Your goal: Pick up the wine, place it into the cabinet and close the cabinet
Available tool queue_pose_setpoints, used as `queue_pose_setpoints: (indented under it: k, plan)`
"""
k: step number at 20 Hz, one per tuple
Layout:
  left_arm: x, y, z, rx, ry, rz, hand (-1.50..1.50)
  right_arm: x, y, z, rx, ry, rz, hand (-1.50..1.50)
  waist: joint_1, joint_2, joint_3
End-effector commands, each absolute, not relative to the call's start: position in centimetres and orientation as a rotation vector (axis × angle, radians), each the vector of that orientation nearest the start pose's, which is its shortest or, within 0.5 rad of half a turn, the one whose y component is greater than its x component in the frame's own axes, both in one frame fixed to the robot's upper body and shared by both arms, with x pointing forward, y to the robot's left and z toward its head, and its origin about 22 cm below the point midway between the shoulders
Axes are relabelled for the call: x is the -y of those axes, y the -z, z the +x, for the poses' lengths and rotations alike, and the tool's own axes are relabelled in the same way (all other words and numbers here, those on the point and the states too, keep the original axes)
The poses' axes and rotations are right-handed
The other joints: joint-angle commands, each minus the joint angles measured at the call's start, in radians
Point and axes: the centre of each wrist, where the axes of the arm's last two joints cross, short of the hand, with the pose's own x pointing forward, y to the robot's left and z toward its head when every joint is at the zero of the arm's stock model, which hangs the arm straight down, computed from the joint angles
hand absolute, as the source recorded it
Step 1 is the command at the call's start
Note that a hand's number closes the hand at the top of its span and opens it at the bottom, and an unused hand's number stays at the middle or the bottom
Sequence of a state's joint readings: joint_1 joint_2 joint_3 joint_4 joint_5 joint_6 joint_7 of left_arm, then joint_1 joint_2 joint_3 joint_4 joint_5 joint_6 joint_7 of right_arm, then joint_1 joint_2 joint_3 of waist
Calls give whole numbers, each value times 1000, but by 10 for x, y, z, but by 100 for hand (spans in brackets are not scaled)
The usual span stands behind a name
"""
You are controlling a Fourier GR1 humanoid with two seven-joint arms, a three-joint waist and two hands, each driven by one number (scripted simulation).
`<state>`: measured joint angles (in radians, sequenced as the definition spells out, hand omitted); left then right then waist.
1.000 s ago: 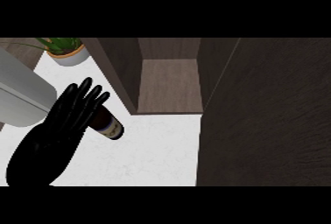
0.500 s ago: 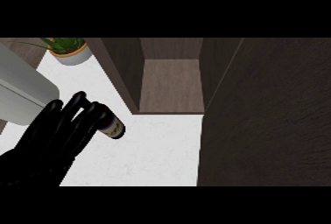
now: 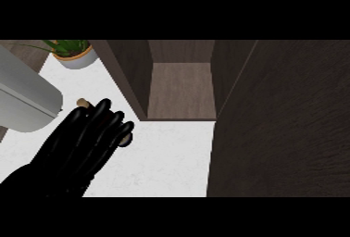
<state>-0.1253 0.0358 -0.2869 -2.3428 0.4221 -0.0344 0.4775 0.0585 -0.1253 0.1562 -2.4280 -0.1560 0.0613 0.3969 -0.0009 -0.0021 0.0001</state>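
My left hand (image 3: 85, 143) comes in from the lower left, its fingers curled over the wine bottle (image 3: 126, 139). Most of the dark bottle is hidden under the hand. Only a tan tip (image 3: 83, 102) above the fingers and a bit of the label end at the right show. The bottle lies over the white counter (image 3: 171, 157), just left of the cabinet. The cabinet (image 3: 181, 90) stands open, and its wooden inside is bare. Its dark door (image 3: 287, 129) fills the right side of the view.
A large grey rounded body (image 3: 24, 99) fills the left edge, close to the hand. A potted plant (image 3: 71, 51) stands at the back left on the counter. The cabinet's dark side wall (image 3: 130, 74) rises between the bottle and the opening.
The hand's fingers went from spread beside the bottle to curled over it, and the hand shifted right. The bottle is now mostly covered.
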Motion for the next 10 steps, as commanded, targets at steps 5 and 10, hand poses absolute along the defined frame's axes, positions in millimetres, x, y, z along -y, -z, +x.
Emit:
queue_pose_setpoints:
  k: [5, 10]
  plan:
    - [-170, -210, 161, 1896, 198, -714, -150, 212, -189, 151, 1975, -223, 267, -150, 1, 1, 0]
    - [-186, -199, 156, 1863, 164, -660, -150, 224, -208, 127, 1965, -250, 263, -150, 0, 0, 0]
